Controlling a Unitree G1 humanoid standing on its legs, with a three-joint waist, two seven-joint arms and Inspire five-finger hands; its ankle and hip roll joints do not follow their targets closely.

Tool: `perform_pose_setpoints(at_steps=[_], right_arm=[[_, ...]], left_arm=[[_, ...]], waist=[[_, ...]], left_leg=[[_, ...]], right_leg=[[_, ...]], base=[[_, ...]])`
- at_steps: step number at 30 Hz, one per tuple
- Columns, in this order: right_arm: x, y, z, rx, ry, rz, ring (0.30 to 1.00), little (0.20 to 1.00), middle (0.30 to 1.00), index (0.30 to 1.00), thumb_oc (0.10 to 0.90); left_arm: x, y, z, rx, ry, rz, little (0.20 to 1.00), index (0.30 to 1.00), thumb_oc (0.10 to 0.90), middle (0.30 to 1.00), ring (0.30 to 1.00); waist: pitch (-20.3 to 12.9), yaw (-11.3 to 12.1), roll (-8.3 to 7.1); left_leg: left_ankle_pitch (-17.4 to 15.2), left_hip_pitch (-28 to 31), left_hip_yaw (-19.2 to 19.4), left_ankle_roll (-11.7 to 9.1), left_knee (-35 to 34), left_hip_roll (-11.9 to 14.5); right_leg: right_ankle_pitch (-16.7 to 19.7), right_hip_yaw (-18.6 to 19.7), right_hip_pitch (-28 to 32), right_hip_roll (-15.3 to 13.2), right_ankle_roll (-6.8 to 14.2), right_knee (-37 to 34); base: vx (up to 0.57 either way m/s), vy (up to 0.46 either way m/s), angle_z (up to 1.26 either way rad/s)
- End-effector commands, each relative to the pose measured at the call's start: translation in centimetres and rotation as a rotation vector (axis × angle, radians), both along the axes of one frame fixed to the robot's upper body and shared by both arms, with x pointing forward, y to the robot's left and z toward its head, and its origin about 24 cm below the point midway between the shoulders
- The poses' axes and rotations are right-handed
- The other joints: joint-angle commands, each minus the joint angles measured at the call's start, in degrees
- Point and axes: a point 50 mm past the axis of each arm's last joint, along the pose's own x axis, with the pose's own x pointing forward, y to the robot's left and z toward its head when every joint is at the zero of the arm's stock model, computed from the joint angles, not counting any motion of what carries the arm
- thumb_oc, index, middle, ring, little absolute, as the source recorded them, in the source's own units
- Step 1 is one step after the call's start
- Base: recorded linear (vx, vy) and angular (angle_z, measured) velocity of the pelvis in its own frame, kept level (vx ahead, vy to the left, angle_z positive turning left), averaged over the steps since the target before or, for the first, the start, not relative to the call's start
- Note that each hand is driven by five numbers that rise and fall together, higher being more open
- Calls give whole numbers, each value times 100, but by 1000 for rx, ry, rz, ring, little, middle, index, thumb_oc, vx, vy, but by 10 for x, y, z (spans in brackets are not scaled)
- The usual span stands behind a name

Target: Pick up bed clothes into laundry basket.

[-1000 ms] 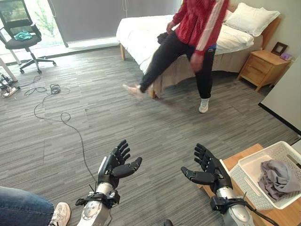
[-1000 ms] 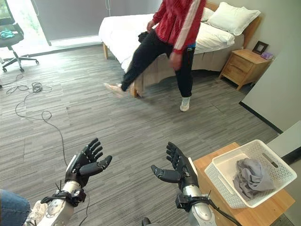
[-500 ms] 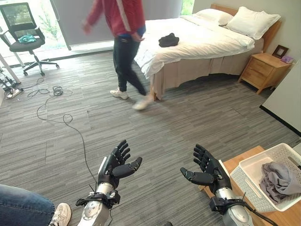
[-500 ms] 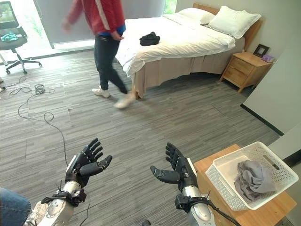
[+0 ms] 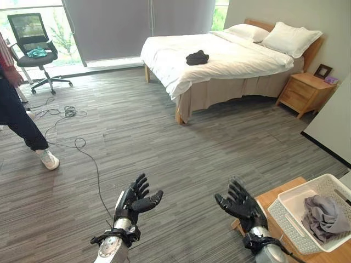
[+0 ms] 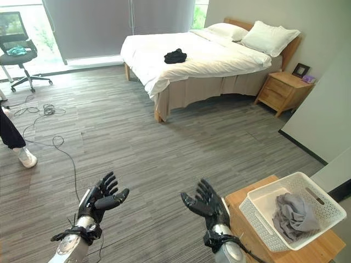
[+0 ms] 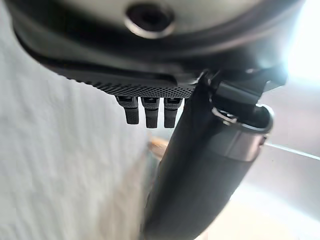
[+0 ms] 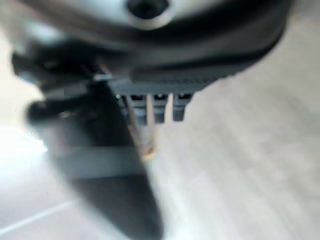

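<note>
A black garment (image 5: 197, 57) lies bunched on the white bed (image 5: 230, 60) across the room. At the lower right, a white laundry basket (image 5: 289, 219) stands on a low wooden table (image 5: 274, 197) with a grey cloth (image 5: 323, 215) in it. My left hand (image 5: 135, 198) and my right hand (image 5: 239, 203) are both held up low in front of me, palms facing each other, fingers spread, holding nothing. Both are far from the bed. In its wrist view my left hand (image 7: 200, 150) shows straight fingers and an extended thumb.
A wooden nightstand (image 5: 300, 92) stands right of the bed. A black office chair (image 5: 34, 55) with teal cloth on it is at the far left. A person's leg (image 5: 22, 126) stands at the left edge. Grey floor lies between me and the bed.
The person has walked from the bed's foot away to the left edge. The view has shifted. Both hands now sit slightly lower, still spread.
</note>
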Motion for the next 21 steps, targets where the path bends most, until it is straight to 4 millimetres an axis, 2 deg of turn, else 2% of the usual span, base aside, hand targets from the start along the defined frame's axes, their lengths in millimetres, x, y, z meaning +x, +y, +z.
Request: perform_pose_setpoints(at_steps=[1, 4, 9, 12, 14, 15, 16, 17, 18, 21], right_arm=[[38, -7, 46, -85, -270, 27, 900, 900, 900, 900, 800], [43, -16, 58, -177, -321, 35, 900, 900, 900, 900, 800], [47, -24, 67, -165, -376, -15, 900, 900, 900, 900, 800], [55, -22, 71, -182, -398, -1, 900, 900, 900, 900, 800], [59, -18, 74, -180, -412, 22, 900, 900, 900, 900, 800], [59, -18, 74, -180, -412, 22, 900, 900, 900, 900, 800], [63, -10, 78, -190, -431, 68, 900, 900, 900, 900, 800], [64, -6, 78, -179, -437, 83, 900, 900, 900, 900, 800], [65, 1, 77, -155, -441, 110, 900, 900, 900, 900, 800], [65, 2, 77, -152, -442, 109, 900, 900, 900, 900, 800]], left_arm=[[36, 14, 44, 18, -257, 40, 900, 900, 800, 900, 900], [37, 21, 49, 82, -281, 25, 900, 900, 800, 900, 900], [41, 30, 58, 206, -317, -18, 900, 900, 800, 900, 900], [48, 29, 65, 200, -353, -15, 900, 900, 800, 900, 900], [53, 26, 67, 209, -363, -26, 900, 900, 800, 900, 900], [53, 26, 67, 209, -363, -26, 900, 900, 800, 900, 900], [57, 26, 71, 266, -378, -45, 900, 900, 800, 900, 900], [58, 26, 71, 278, -380, -47, 900, 900, 800, 900, 900], [63, 25, 72, 294, -387, -56, 900, 900, 800, 900, 900], [68, 23, 78, 306, -417, -69, 900, 900, 800, 900, 900]], waist=[[357, 30, -96], [460, 31, -127], [620, 32, -128], [725, 55, -108], [798, 59, -68], [798, 59, -68], [1001, 5, -1], [1109, -16, 46], [1287, -104, 146], [1317, -255, 153]], left_leg=[[-721, -213, -604, -32, 471, 117], [-770, -250, -597, -11, 560, 115], [-822, -375, -559, 49, 654, 38], [-879, -515, -528, 112, 768, -39], [-963, -577, -563, 197, 868, -102], [-963, -577, -563, 197, 868, -102], [-1035, -472, -509, 310, 884, -145], [-1064, -389, -477, 354, 880, -147], [-1094, -178, -481, 358, 821, -95], [-1221, 112, -565, 293, 730, -83]], right_leg=[[-491, -355, 202, -288, 386, 57], [-501, -317, 158, -298, 397, 128], [-467, -247, 48, -356, 445, 188], [-467, -191, -150, -421, 518, 414], [-506, -100, -438, -434, 577, 1025], [-506, -100, -438, -434, 577, 1025], [-66, -129, -927, -475, 687, 2064], [134, -182, -1168, -481, 677, 2610], [122, -282, -1656, -357, 632, 3153], [-88, -381, -1940, -229, 596, 2839]], base=[[4, -7, -3], [0, 0, 0], [16, 36, -1], [18, 96, -4], [30, 97, -6], [14, 172, -9], [6, 191, -9], [116, 272, -42], [221, 153, -53], [305, 20, -40]])
